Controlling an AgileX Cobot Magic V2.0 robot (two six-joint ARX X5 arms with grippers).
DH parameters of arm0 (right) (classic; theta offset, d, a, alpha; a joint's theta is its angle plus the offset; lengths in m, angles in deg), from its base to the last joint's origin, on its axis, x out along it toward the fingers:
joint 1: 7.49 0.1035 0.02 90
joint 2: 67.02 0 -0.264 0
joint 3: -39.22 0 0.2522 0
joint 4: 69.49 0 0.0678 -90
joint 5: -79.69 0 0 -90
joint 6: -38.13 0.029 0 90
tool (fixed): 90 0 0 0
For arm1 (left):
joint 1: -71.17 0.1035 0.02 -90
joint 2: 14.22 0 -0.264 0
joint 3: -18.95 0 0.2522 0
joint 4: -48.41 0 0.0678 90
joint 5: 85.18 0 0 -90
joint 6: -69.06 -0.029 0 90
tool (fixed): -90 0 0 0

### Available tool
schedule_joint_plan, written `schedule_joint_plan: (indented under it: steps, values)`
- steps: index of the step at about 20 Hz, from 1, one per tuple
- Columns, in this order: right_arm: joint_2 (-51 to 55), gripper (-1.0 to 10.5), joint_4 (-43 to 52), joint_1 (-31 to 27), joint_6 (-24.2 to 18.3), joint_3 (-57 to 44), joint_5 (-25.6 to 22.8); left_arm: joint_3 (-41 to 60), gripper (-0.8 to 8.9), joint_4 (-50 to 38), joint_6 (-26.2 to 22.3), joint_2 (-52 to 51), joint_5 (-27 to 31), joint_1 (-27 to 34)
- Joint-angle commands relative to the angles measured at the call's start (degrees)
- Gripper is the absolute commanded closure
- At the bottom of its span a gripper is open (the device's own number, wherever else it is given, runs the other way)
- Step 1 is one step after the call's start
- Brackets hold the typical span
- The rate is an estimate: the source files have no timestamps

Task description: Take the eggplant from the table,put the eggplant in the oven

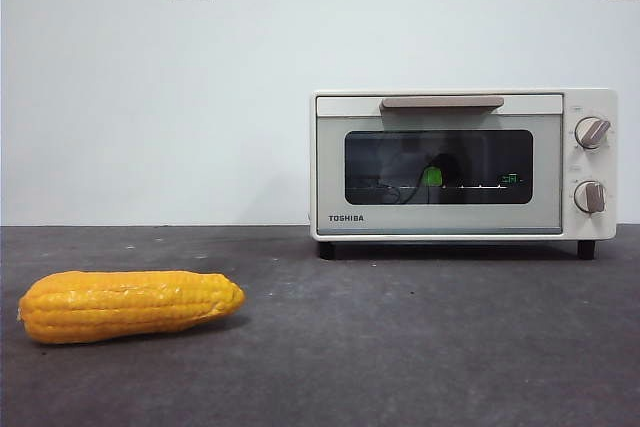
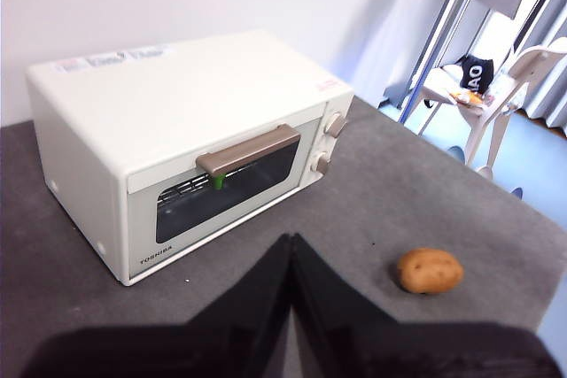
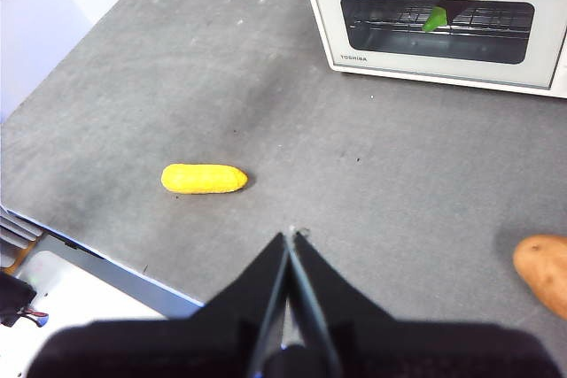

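Observation:
The oven (image 1: 330,167) stands at the back right of the table (image 1: 430,347) with its glass door closed. Through the glass the eggplant's bright green stem cap (image 1: 432,176) shows on the wire rack, and its dark body is hard to make out. The cap also shows in the left wrist view (image 2: 218,181) and the right wrist view (image 3: 435,19). My left gripper (image 2: 292,241) hangs shut and empty above the table in front of the oven (image 2: 186,95). My right gripper (image 3: 291,235) is shut and empty, high over the table's near edge. Neither arm shows in the front view.
A yellow-orange corn cob (image 1: 130,304) lies on the table at the front left, also seen as the corn (image 3: 203,178) from the right wrist. A brown potato (image 2: 430,270) lies on the table in front of the oven's right end. Two wall sockets sit high on the white wall.

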Motion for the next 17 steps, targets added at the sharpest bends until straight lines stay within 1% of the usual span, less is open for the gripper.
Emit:
schedule_joint_plan:
  steps: [1,6,17]
  values:
    - [0.3,9.5,-1.3,0.1,-0.6,0.1,0.0,0.0,8.18,1.5,-0.6,-3.2,0.0,-0.2]
    - [0.2,9.5,-1.3,0.1,-0.6,0.1,0.0,0.0,8.18,1.6,-0.6,-7.7,0.0,-0.2]
    - [0.2,9.5,-1.3,0.1,-0.6,0.1,0.0,0.0,8.18,1.6,-0.6,-7.6,0.0,-0.2]
